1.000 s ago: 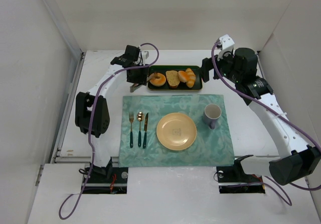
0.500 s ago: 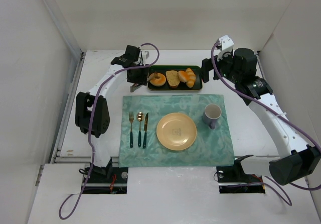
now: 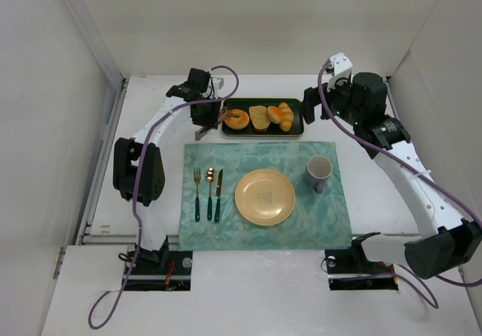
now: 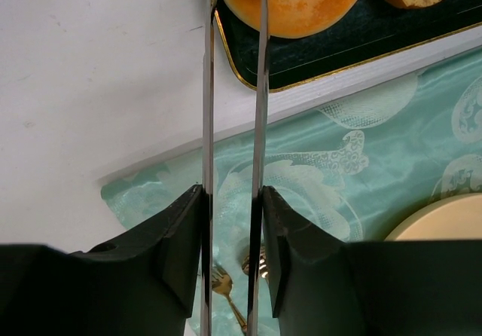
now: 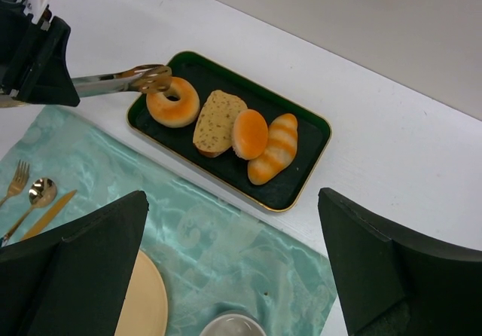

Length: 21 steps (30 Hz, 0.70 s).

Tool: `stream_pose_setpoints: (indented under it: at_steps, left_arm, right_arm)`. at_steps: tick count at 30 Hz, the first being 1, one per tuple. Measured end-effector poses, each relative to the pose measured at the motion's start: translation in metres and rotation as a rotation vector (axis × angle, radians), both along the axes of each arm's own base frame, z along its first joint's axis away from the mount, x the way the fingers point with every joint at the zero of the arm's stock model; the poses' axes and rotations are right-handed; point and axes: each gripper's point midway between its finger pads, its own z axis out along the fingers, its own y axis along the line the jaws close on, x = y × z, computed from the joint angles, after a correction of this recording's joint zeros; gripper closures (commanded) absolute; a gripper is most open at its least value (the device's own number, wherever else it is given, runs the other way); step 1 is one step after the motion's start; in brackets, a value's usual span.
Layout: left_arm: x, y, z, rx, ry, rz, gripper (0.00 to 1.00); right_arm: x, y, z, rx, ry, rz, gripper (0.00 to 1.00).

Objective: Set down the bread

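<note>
Right wrist: tongs [image 5: 124, 80] at the bread [image 5: 173, 102].
Left gripper [image 4: 232, 197] clamps tongs, right gripper [image 5: 232, 197] gapes empty; straddle the ring's rim squarely.

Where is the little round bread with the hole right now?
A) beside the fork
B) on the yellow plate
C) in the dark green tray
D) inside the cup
C: the bread lies at one end of the dark green tray, next to the toast slice, with the tips of the tongs at its edge. The yellow plate holds nothing.
</note>
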Motion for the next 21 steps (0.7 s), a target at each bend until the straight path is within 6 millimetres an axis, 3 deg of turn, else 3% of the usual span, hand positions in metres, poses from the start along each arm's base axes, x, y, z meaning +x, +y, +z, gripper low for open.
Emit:
stream_pose_setpoints:
  at_steps: [12,21]
  left_arm:
    - [-0.0012,-0.0007,-0.001,-0.001,0.01,-0.005,1.0]
    - [-0.001,-0.0005,-0.0007,-0.001,0.009,-0.004,1.0]
  right_arm:
    - [-0.0001,-0.0015,0.0042,0.002,-0.014,-0.008,0.0]
    - [0.0003,-0.0014,0.0046,0.003,-0.017,-0.008,0.0]
